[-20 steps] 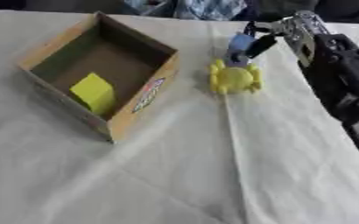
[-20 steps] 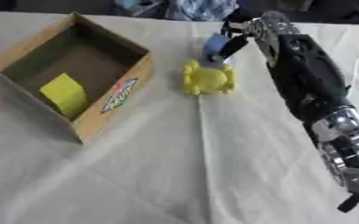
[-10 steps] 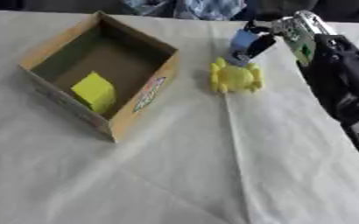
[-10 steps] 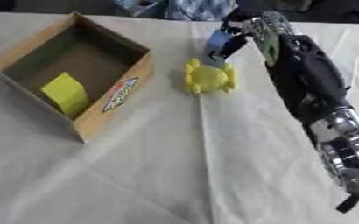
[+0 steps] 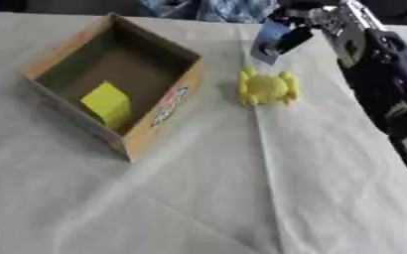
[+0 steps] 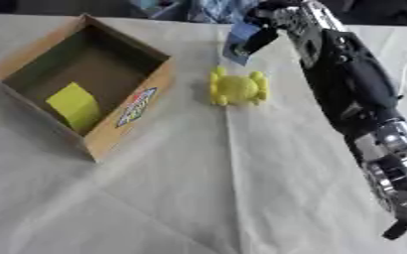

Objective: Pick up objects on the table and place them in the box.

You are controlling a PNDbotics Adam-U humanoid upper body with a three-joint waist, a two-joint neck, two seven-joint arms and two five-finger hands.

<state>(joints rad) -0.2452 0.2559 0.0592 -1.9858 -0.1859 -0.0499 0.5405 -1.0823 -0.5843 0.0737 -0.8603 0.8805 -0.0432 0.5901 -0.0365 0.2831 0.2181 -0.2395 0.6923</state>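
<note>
Cardboard box: tan-brown, w/ red-blue-white label on side wall at 4 o'clock. Block inside: yellow-green. Toy: bright yellow. Held piece: blue. Right hand: black w/ silver. Tablecloth: off-white, plain.

A table under a creased white cloth fills the view, with dark surroundings along its far edge

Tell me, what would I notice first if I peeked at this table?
Probably the robot's big black right hand at the far side, pinching a small blue object above the cloth. Just below it sits a bright yellow toy with stubby legs, on the white tablecloth. To the left is an open cardboard box with a yellow block inside.
</note>
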